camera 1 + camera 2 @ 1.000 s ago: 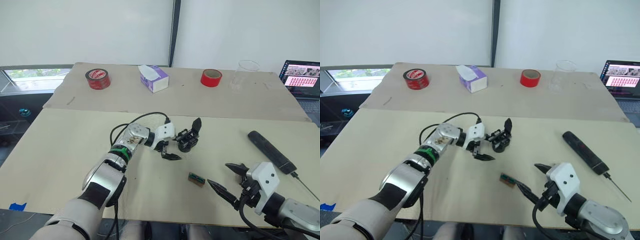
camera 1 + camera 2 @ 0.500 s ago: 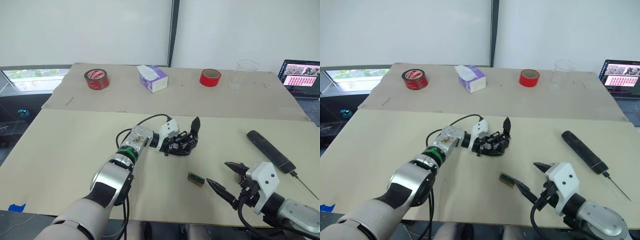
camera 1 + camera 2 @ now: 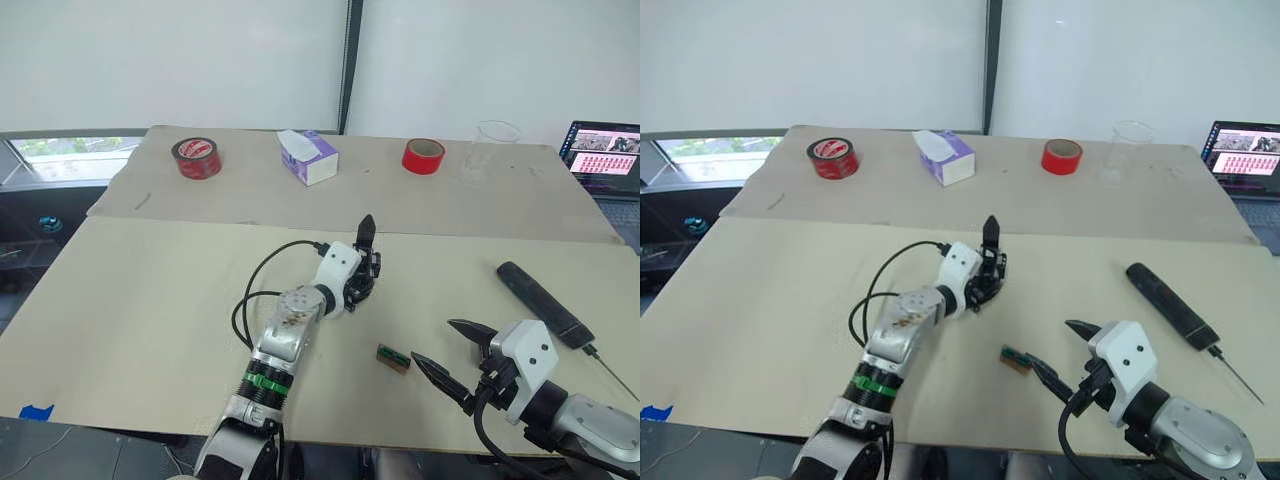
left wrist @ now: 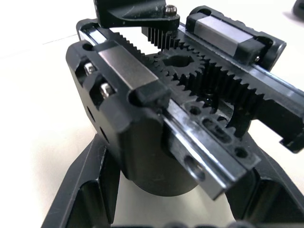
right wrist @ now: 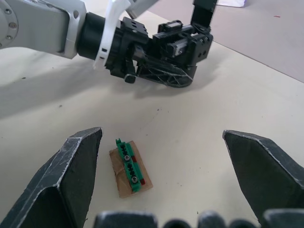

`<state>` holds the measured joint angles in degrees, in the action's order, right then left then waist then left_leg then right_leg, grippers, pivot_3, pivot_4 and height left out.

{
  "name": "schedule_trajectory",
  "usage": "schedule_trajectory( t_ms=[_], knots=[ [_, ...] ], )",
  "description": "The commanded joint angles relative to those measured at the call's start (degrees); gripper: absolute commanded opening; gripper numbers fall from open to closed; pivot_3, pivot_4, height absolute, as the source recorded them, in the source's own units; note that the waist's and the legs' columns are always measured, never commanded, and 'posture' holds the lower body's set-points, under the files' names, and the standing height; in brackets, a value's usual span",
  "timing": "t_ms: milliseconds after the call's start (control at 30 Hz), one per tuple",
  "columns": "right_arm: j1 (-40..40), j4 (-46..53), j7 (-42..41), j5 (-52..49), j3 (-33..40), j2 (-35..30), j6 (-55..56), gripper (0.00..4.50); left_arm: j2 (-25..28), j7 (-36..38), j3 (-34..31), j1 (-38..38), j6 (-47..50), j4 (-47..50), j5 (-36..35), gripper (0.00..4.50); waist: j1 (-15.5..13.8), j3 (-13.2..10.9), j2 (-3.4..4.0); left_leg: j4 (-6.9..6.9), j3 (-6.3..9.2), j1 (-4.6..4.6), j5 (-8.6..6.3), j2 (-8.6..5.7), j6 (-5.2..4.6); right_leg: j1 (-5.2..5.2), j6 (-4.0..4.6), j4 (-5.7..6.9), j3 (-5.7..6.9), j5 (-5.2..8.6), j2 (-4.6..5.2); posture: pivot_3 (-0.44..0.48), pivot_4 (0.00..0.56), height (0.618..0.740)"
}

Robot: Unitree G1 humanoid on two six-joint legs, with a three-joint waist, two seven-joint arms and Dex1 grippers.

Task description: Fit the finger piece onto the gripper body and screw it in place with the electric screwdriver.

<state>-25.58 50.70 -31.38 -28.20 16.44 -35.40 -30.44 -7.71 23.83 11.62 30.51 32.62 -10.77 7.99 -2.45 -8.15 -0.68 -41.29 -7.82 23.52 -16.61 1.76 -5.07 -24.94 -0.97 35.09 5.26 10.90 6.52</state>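
Your right gripper [image 3: 447,366] hangs open and empty, with the small green block [image 3: 393,358] just ahead of its fingertips. Farther ahead and toward your left, the left gripper [image 3: 978,287] is clamped around the body [image 4: 156,118], whose one finger points up. The screwdriver [image 3: 540,302] lies beyond the right gripper on its outer side, long axis running away from you, so the right arm is much nearer.

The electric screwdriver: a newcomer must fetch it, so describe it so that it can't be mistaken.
On the near cream table, look to the robot's right, past the open right gripper. The electric screwdriver lies there at a slant: a long thick black cylinder ending in a thin metal bit, far longer than the small green-and-brown block nearby.
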Motion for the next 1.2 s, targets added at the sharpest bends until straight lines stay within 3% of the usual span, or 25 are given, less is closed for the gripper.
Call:
schedule_trajectory(
  t_ms=[33, 133, 200, 267, 367, 467, 633, 867, 933, 1033, 1200],
  knots=[
    [0.6, 0.7, -0.6, -1.1, 1.2, -0.8, -0.3, 4.5, -1.1, -0.8, 2.2, -0.7, 2.8, -0.2, -1.1, 2.32, 0.0, 0.0, 0.0, -0.01, 0.01, -0.04, -0.01, 0.0, -0.01, 0.05, 0.0, -0.01, 0.0, 0.0, 0.0, 0.0, 0.15, 0.74],
    [1.3, -0.2, -1.0, -1.1, 1.2, -1.0, -0.2, 4.5, 1.5, 1.9, 1.4, -0.8, 4.6, 3.0, -3.3, 3.87, 0.2, 0.0, 0.0, 0.01, 0.01, -0.21, -0.03, 0.0, -0.03, 0.22, -0.05, -0.06, 0.01, 0.05, 0.01, 0.0, 0.15, 0.74],
    [1.7, -0.3, -1.0, -1.1, 1.2, -1.1, -0.3, 4.5, 4.1, 5.3, 1.1, -0.7, 6.9, 5.3, -5.4, 4.45, 0.3, 0.0, 0.02, 0.02, 0.01, -0.21, -0.03, 0.03, -0.03, 0.19, -0.06, -0.06, 0.01, 0.07, 0.01, 0.0, 0.15, 0.74],
    [1.9, -0.4, -0.9, -1.0, 1.0, -1.0, -0.3, 4.5, 7.9, 10.6, 1.5, 0.0, 7.4, 6.3, -7.7, 4.45, 0.5, 0.0, 0.04, 0.05, 0.0, -0.24, -0.01, 0.05, 0.02, 0.16, 0.05, 0.0, 0.0, 0.05, -0.01, 0.0, 0.15, 0.74],
    [2.0, -0.6, -0.8, -0.7, 0.9, -0.9, 0.0, 4.5, 16.4, 23.7, 3.4, 4.7, 0.1, -1.5, -10.0, 4.45, 0.5, 0.0, 0.05, 0.16, -0.01, -0.24, 0.08, 0.06, 0.17, 0.06, 0.17, 0.07, 0.01, 0.09, -0.06, 0.0, 0.15, 0.74],
    [2.1, -0.9, -0.8, -0.5, 0.8, -0.8, 0.2, 4.5, 19.8, 32.8, 5.1, 8.9, -10.2, -10.1, -11.0, 4.45, 0.3, 0.0, 0.06, 0.21, -0.03, -0.23, 0.13, 0.05, 0.24, 0.01, 0.23, 0.11, 0.03, 0.12, -0.08, 0.0, 0.15, 0.74],
    [2.5, -1.0, -0.4, 0.0, 0.3, -0.6, 0.5, 4.5, 18.6, 38.2, 5.2, 19.6, -34.4, -34.3, -8.6, 4.45, -0.1, 0.0, 0.03, 0.15, -0.03, -0.1, 0.07, -0.04, 0.13, 0.03, 0.22, -0.06, 0.07, 0.1, -0.03, 0.0, 0.15, 0.74],
    [1.5, -0.5, -0.2, 0.6, 0.1, -0.1, 1.0, 4.5, 13.4, 35.8, 2.6, 27.7, -46.7, -53.7, -7.1, 4.45, 0.3, 0.0, 0.0, -0.01, -0.07, 0.0, -0.05, -0.07, -0.07, 0.05, 0.13, -0.07, 0.03, 0.03, 0.0, 0.0, 0.15, 0.74],
    [1.3, -0.3, 0.0, 0.8, 0.1, 0.0, 1.0, 4.5, 12.6, 36.4, 1.6, 28.3, -47.1, -56.0, -7.4, 3.93, 0.3, 0.0, 0.0, -0.01, -0.06, -0.01, -0.04, -0.06, -0.06, 0.05, 0.13, -0.05, 0.04, 0.03, -0.01, 0.0, 0.15, 0.74],
    [0.6, 0.4, 0.2, 0.9, 0.8, 0.3, 0.9, 4.5, 12.1, 39.5, 0.4, 27.8, -48.5, -56.3, -7.9, 2.64, 0.4, 0.0, 0.01, 0.0, -0.05, -0.02, -0.03, -0.04, -0.05, 0.03, 0.12, -0.03, 0.05, 0.03, -0.02, 0.0, 0.15, 0.74],
    [-1.3, 1.8, 0.7, 0.6, 2.5, 0.5, 0.9, 4.5, 9.0, 43.9, -0.3, 23.6, -43.3, -45.7, -11.0, 2.54, 0.3, 0.0, 0.01, 0.0, -0.05, 0.02, -0.04, -0.04, -0.06, 0.01, 0.12, -0.03, 0.04, 0.04, -0.01, 0.0, 0.15, 0.74]
  ],
)
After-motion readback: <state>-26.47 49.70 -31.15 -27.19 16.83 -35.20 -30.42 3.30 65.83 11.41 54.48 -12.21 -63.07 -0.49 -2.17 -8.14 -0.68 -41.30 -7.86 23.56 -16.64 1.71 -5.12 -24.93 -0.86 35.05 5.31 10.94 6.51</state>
